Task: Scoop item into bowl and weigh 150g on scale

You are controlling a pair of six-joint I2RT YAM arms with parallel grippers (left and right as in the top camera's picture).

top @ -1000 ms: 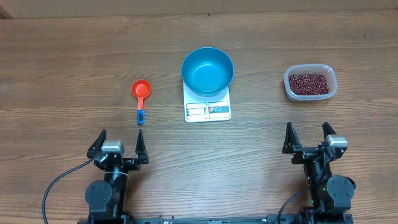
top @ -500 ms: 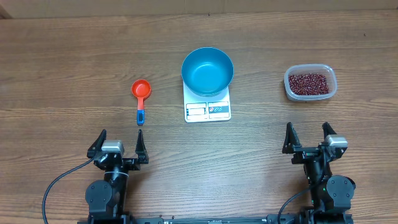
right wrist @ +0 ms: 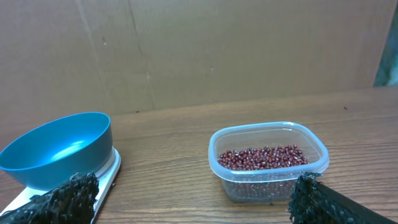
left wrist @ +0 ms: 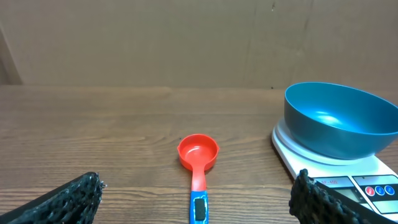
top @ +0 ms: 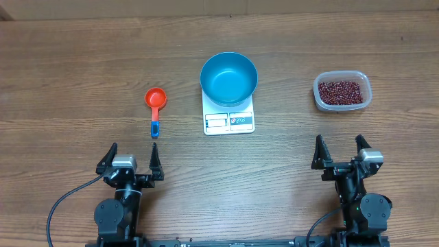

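Nothing has shifted over the last second: both arms and every object on the table lie just as they did. The beans (top: pixel 341 90), small and dark red-brown, lie in a loose layer inside a clear rounded-rectangular plastic tub (top: pixel 317 94) toward the far right of the wooden table (top: pixel 68 62). Well to the left of the tub, near the middle, the bright blue bowl (top: pixel 228 77) stands upright on the white scale (top: pixel 229 122), covering the rear part of the platform and leaving the front strip with its display and label uncovered; the bowl looks bare inside. Further left again, apart from the scale, a red-orange measuring scoop (top: pixel 156 100) with a blue patch on its handle lies flat on the wood, cup toward the far edge and handle pointing back at the robot. The left gripper (top: pixel 134 147) is raised at the near edge, directly behind the scoop, with its jaws spread wide and nothing between them. The right gripper (top: pixel 338 139) sits at the near edge in line with the tub, its jaws likewise spread wide and holding nothing. In each wrist view the dark padded fingers (right wrist: pixel 68 198) frame the lower corners, far apart.
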